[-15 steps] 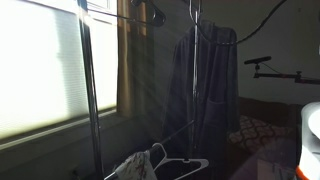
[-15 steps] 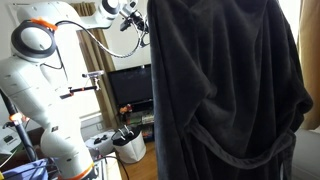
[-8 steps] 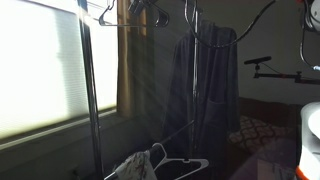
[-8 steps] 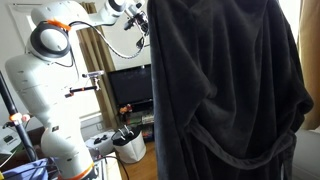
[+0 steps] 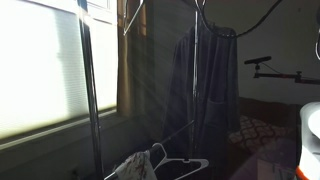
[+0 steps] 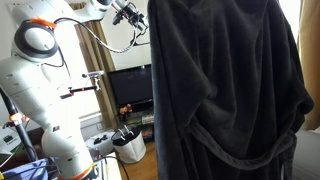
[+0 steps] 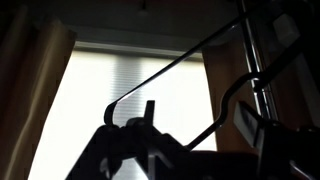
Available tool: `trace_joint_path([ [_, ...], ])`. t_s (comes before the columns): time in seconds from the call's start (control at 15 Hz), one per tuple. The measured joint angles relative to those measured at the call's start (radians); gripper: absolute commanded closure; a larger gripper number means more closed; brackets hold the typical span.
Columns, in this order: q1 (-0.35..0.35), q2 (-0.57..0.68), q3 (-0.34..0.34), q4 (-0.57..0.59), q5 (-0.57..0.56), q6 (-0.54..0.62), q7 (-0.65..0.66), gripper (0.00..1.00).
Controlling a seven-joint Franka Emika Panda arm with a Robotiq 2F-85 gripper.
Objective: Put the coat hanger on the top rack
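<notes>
Dim bedroom-like space, lit mostly by a bright window with pale slatted blinds (image 5: 40, 70) and a tan curtain (image 5: 128, 75) beside it.

Closest to me in the wrist view, the gripper (image 7: 140, 128) is a black silhouette along the bottom edge, with one of its fingers (image 7: 148, 110) standing up against the glare. The thin dark wire coat hanger (image 7: 170, 67) starts right at that silhouette: its rounded corner meets the claw's outline and one long side climbs to the upper right across the bright blinds. Everything there is backlit, so I cannot tell whether the claw is clamped on the wire or parted around it.

Just past the hanger stands a shiny metal upright pole (image 7: 255, 70) of the garment stand. In an exterior view the hanger (image 5: 134, 18) shows as a steep tilted line high up between the stand's two poles, near the frame's upper edge. I cannot pick out the top rack in that gloom, nor whether the hanger touches it.

Farther along, a big dark plush bathrobe (image 5: 210, 80) hangs by the far pole, and a thicker white hanger (image 5: 175, 160) sits low on the stand.

In an exterior view the white arm with orange rings (image 6: 40, 90) reaches up, and a dark television (image 6: 130, 85) stands behind it.
</notes>
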Motion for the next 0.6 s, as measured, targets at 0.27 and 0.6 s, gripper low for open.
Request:
trace_joint_path([
  [0.27,0.008,-0.146,-0.006,-0.132,0.0,-0.003,-0.002,0.0],
  [0.6,-0.044,-0.334,-0.033,-0.377,-0.06,-0.08,0.046,0.0],
])
